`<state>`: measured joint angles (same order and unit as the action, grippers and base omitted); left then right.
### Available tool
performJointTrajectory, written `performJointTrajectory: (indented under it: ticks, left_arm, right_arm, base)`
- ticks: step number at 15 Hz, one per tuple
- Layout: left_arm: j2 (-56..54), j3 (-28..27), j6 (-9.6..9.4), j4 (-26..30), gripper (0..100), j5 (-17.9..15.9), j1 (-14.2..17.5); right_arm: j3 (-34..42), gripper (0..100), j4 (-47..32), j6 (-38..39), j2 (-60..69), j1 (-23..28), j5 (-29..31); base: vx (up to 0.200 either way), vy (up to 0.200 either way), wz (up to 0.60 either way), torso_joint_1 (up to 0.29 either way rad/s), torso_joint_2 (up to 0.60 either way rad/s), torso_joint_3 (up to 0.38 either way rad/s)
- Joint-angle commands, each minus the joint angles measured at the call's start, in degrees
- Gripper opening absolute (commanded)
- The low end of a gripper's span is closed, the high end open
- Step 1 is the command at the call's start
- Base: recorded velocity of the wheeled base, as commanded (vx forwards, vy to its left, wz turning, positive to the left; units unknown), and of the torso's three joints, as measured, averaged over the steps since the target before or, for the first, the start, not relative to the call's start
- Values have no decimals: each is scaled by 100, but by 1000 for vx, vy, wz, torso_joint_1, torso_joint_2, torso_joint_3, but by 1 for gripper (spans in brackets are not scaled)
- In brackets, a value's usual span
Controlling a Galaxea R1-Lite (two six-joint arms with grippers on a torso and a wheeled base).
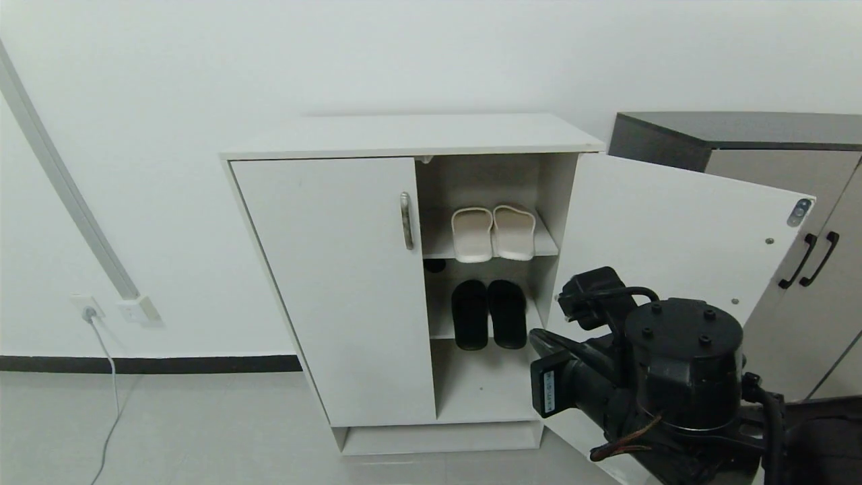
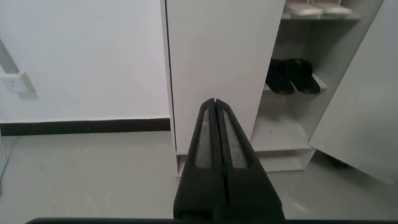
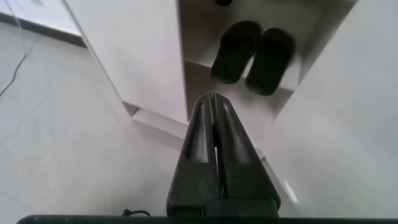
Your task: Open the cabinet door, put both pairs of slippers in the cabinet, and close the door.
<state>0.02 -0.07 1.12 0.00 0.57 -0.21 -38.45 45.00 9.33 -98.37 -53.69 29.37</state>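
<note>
The white cabinet stands against the wall with its right door swung open and its left door closed. A pair of white slippers lies on the upper shelf. A pair of black slippers lies on the shelf below. My right arm is low in front of the open door. Its gripper is shut and empty, pointing toward the black slippers. My left gripper is also shut and empty, hanging above the floor before the closed door, with the black slippers farther off.
A grey cabinet with black handles stands right behind the open door. A wall socket with a white cable is at the left. Bare grey floor stretches out left of the white cabinet.
</note>
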Motion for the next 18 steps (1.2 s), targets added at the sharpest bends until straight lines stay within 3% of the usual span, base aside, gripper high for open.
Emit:
performJointTrajectory:
  ticks: [1,18]
  left_arm:
    - [6,-1,2,-9,0,4,3]
    - [6,-1,2,0,0,-5,3]
  right_arm:
    - [-5,0,0,-10,-7,-1,-1]
    - [83,0,-8,-36,2,-28,8]
  base:
    - [0,0,0,110,-452,-354]
    - [0,0,0,171,-492,-326]
